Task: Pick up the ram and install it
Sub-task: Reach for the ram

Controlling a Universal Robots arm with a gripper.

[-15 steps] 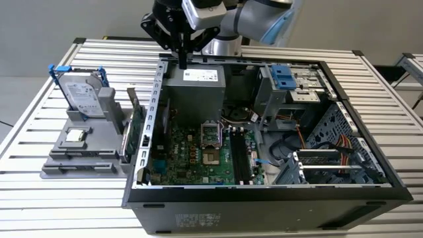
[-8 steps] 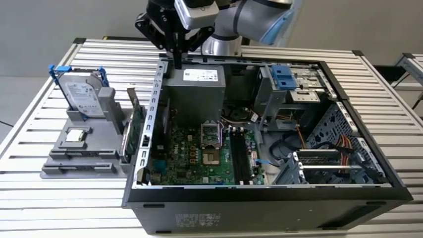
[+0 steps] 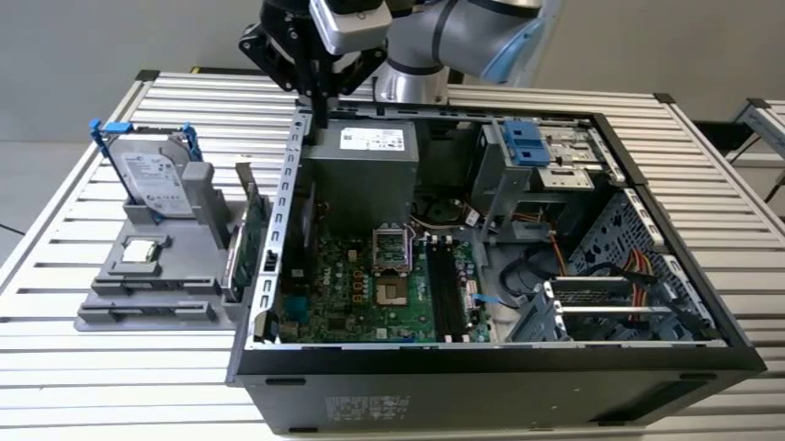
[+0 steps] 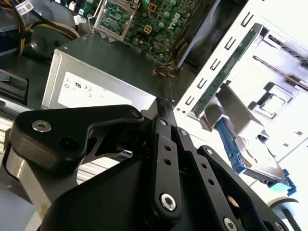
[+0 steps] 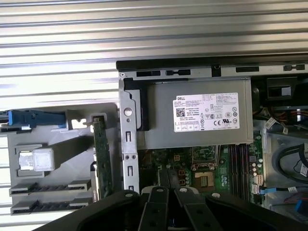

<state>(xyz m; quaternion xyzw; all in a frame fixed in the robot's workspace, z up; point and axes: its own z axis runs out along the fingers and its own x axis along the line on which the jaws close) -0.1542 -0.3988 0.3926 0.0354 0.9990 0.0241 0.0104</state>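
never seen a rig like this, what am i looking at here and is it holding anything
This is a robot arm with a two-fingered hand. The exterior view comes from a camera off the arm; both wrist views come from cameras riding on the arm. On a slatted metal table lies an open computer case, its green motherboard and grey power supply exposed. On the exterior view's left of it stands a grey holder carrying a silver hard drive with blue clips and an upright green card. The hand hovers over the case's edge by the power supply, fingers pressed together; I can't make out anything between them.
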